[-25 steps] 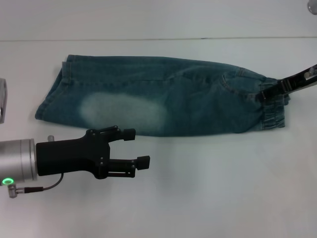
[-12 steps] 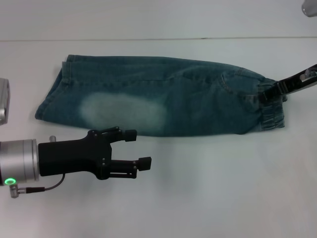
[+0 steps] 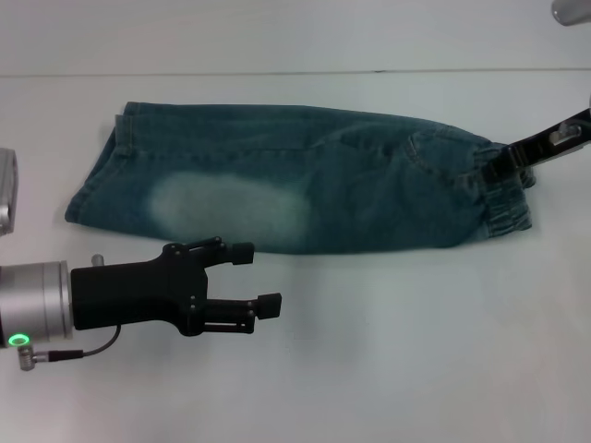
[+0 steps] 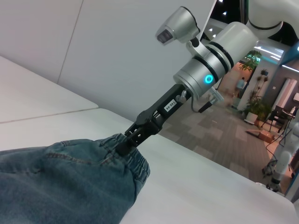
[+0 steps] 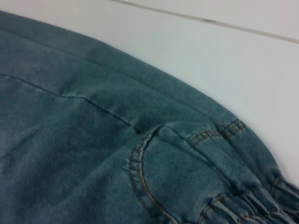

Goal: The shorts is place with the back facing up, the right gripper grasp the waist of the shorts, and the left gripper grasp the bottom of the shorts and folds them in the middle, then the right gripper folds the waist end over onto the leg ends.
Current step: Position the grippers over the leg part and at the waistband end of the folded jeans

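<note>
Head view: the shorts [image 3: 295, 189] lie folded lengthwise into one long band across the white table [image 3: 388, 351], their long axis running from nine o'clock to three o'clock. The leg ends [image 3: 92, 180] sit at the nine o'clock end and the waist [image 3: 503, 208], gathered and ruched, at the three o'clock end. A pale faded patch [image 3: 226, 208] marks the denim toward the seven o'clock side of the garment's middle. The right gripper [image 3: 494, 166] reaches in from two o'clock, its fingers still closing on the waist. The left gripper [image 3: 254, 277] hangs just off the near edge of the shorts, at about seven o'clock from their middle, fingers spread and holding nothing, clear of the denim; its silver wrist [image 3: 32, 309] carries a green light. The left wrist view shows the right gripper [image 4: 125, 142] closing on the elastic band [image 4: 135, 163]. The right wrist view shows only denim [image 5: 93, 154], a curved pocket seam [image 5: 135, 172] and a strip of table.
</note>
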